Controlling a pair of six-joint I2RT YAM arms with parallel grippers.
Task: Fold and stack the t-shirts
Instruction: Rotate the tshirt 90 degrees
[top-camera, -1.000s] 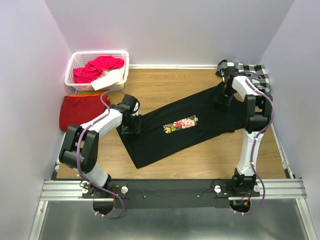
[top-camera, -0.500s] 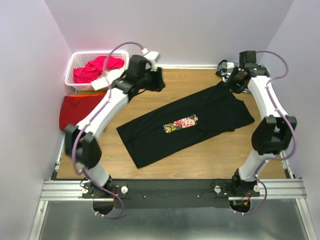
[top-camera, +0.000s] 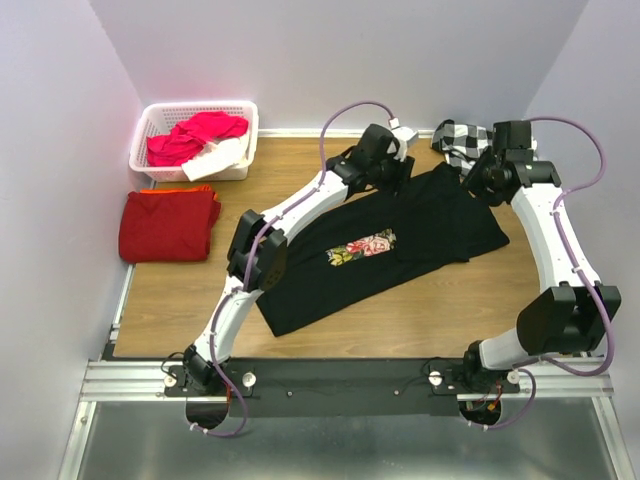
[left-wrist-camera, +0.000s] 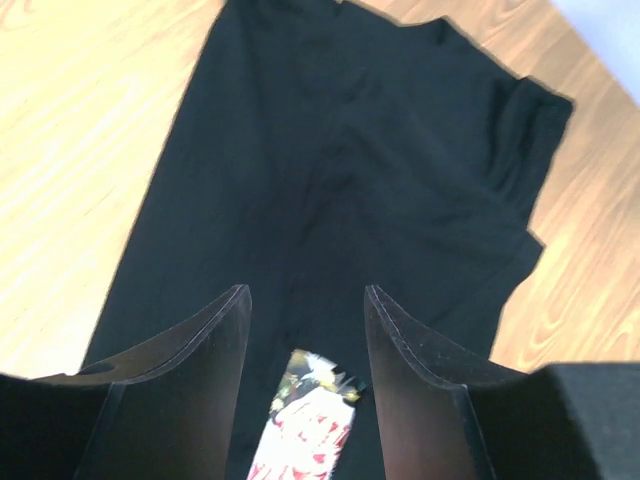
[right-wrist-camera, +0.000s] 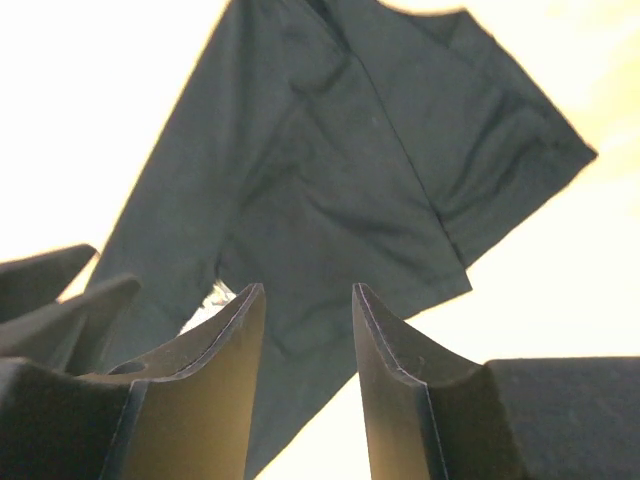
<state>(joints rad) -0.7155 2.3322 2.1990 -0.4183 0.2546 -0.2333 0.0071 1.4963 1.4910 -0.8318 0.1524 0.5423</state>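
Two pairs of fingers hang over the black t-shirt (top-camera: 430, 230). It lies flat on the surface, well right of the white basket (top-camera: 200, 105). It is already folded lengthwise into a long strip, with its floral print (top-camera: 362, 247) showing at mid-length. The left gripper (left-wrist-camera: 305, 290) and right gripper (right-wrist-camera: 307, 287) both hover above the strip's end farthest from the basket, each with fingers parted and nothing between them. The dark-red t-shirt (top-camera: 168, 225) sits folded just in front of the basket. The step in hand looks like the crosswise fold. Next, both grippers should drop onto that end's two corners, pinch the cloth, and carry it evenly toward the basket-side end.
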